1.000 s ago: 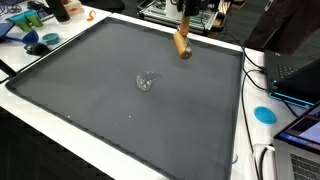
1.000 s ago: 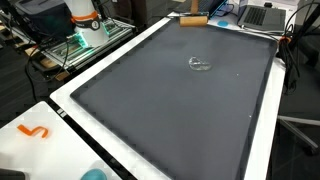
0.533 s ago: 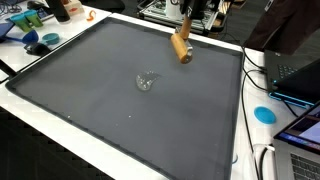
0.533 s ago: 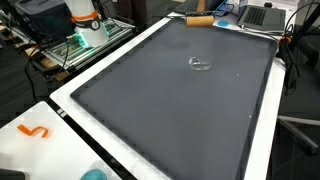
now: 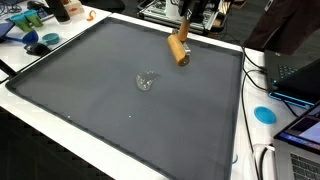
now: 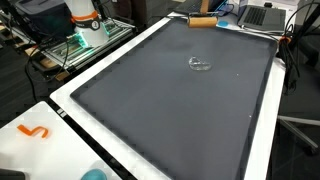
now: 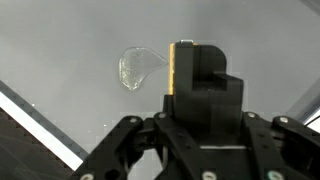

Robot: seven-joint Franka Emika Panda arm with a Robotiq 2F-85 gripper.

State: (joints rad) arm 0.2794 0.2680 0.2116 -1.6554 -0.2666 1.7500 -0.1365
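My gripper (image 5: 184, 32) hangs over the far edge of a large dark grey mat (image 5: 90, 90), shut on a brown wooden roller (image 5: 179, 49) that tilts below it. In an exterior view the roller (image 6: 203, 21) lies level at the mat's (image 6: 170, 110) far rim. A small clear glass-like object (image 5: 146, 81) rests near the mat's middle, apart from the gripper, and shows in both exterior views (image 6: 200, 65). In the wrist view the gripper (image 7: 205, 95) holds the roller (image 7: 184, 62) upright, with the clear object (image 7: 138, 68) just to its left on the mat.
Blue bowls (image 5: 42, 42) and orange items sit on the white table by one mat corner. A laptop (image 5: 298, 72), cables and a blue disc (image 5: 264, 114) line another side. An orange squiggle (image 6: 35, 131) and a white-and-orange robot arm base (image 6: 85, 20) stand near the mat.
The gripper and the brown roller have shifted slightly along the mat's far edge. The clear object has not moved.
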